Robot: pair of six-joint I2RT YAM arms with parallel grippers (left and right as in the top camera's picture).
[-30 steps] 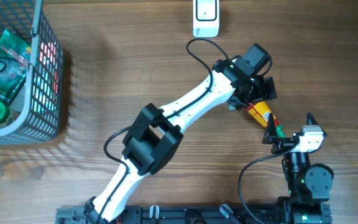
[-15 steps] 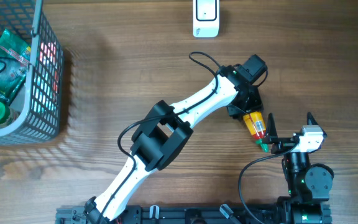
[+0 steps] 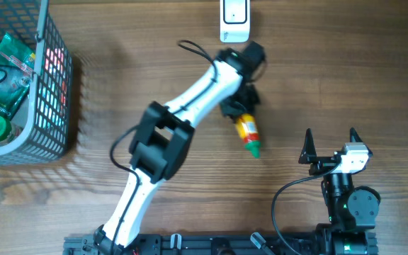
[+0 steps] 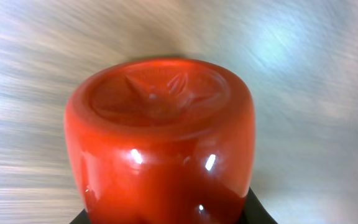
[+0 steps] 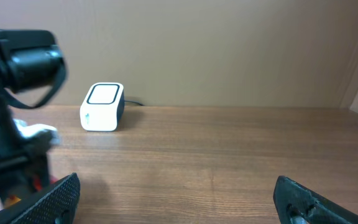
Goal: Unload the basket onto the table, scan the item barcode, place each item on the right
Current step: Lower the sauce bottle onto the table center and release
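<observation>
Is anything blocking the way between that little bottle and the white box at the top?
Nothing loose does. Between the bottle, held by the left gripper, and the white scanner there is only bare table and that arm's own wrist.

Overhead looks down; left wrist, blurred, seemingly very near bottle (image 4: 160, 137).

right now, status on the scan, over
Left gripper shut on bottle. Right gripper open, idle. Bottle near scanner, not yet at it. Nothing else in the way.
</observation>
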